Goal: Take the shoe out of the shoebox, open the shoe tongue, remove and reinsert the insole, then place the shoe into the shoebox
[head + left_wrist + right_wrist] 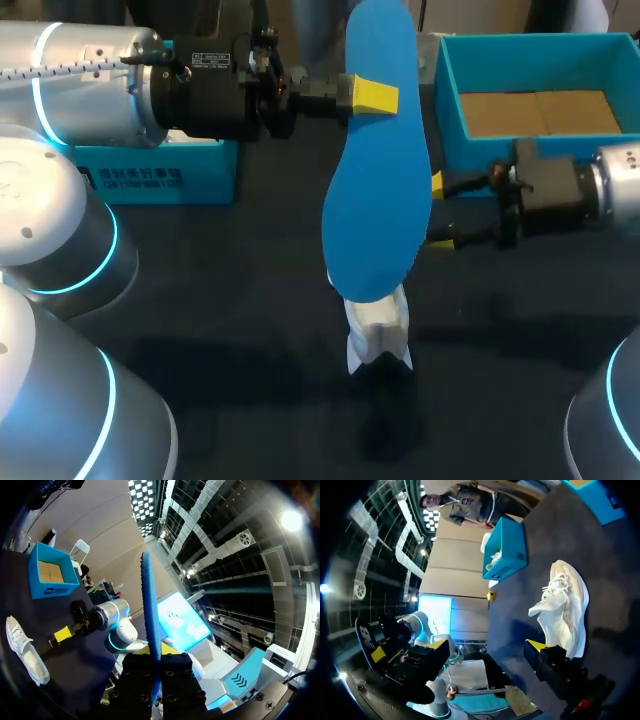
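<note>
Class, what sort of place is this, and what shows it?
Probably a robot test lab: the left gripper holds a blue insole over a dark table, with a white shoe and a blue shoebox nearby.

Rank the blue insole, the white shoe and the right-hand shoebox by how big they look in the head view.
Largest: the insole and the shoebox, about alike; the insole is held up nearer the camera, so unsure.
Smallest: the shoe, mostly hidden behind the insole.
</note>
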{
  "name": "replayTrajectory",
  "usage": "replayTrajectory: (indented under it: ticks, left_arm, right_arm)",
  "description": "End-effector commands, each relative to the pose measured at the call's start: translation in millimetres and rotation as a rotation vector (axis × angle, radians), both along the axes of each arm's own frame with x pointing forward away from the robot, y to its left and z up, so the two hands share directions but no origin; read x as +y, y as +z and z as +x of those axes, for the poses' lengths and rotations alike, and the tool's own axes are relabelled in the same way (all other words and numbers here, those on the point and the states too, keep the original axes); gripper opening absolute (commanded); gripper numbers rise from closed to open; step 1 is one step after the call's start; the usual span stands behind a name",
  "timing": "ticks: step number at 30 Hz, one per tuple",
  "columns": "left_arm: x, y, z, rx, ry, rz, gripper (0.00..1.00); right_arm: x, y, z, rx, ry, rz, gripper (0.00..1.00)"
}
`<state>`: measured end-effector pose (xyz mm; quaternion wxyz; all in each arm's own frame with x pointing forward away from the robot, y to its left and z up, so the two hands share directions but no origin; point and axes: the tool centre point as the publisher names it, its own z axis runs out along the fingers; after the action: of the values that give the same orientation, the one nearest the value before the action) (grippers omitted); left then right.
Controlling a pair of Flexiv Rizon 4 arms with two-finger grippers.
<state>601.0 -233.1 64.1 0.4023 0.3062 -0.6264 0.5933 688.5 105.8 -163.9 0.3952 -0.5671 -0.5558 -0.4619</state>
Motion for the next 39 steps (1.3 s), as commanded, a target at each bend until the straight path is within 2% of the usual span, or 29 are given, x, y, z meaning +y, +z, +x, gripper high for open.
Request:
replayTrajectory:
  ticks: [1, 5, 10, 12, 26, 27, 29, 32, 36, 39]
  left_arm:
    - [-1, 0, 0.3, 0.0, 0.0, 0.0, 0.0]
    - [-1, 0, 0.3, 0.0, 0.0, 0.0, 0.0]
    - [-1, 0, 0.3, 0.0, 0.0, 0.0, 0.0]
    - [-1, 0, 0.3, 0.0, 0.0, 0.0, 0.0]
    - [1, -2, 0.6, -0.016, -0.011, 0.004, 0.0]
    - [3, -8, 1.6, -0.097, -0.019, 0.006, 0.0]
    - [7, -13, 3.2, -0.134, -0.025, -0.006, 0.0]
    - [14, -19, 5.9, -0.308, -0.028, -0.019, 0.0]
    - [18, -28, 12.2, -0.451, 0.009, -0.046, 0.0]
    - [21, -38, 18.5, -0.7, -0.012, -0.034, 0.0]
  right_arm:
    - [-12, 18, -2.9, -0.007, 0.005, 0.006, 1.0]
    - [-19, 31, -1.1, 0.029, 0.008, 0.036, 1.0]
    - [-21, 45, 3.7, 0.022, 0.02, 0.044, 1.0]
    - [-21, 48, 6.5, -0.016, 0.007, 0.086, 1.0]
    - [-22, 49, 7.0, -0.032, -0.001, 0.11, 1.0]
    - [-22, 49, 7.0, -0.032, -0.001, 0.11, 1.0]
    - [-22, 49, 7.0, -0.032, -0.001, 0.11, 1.0]
    - [-22, 49, 7.0, -0.032, -0.001, 0.11, 1.0]
    - [-22, 49, 7.0, -0.032, -0.001, 0.11, 1.0]
    - [-22, 49, 7.0, -0.032, -0.001, 0.11, 1.0]
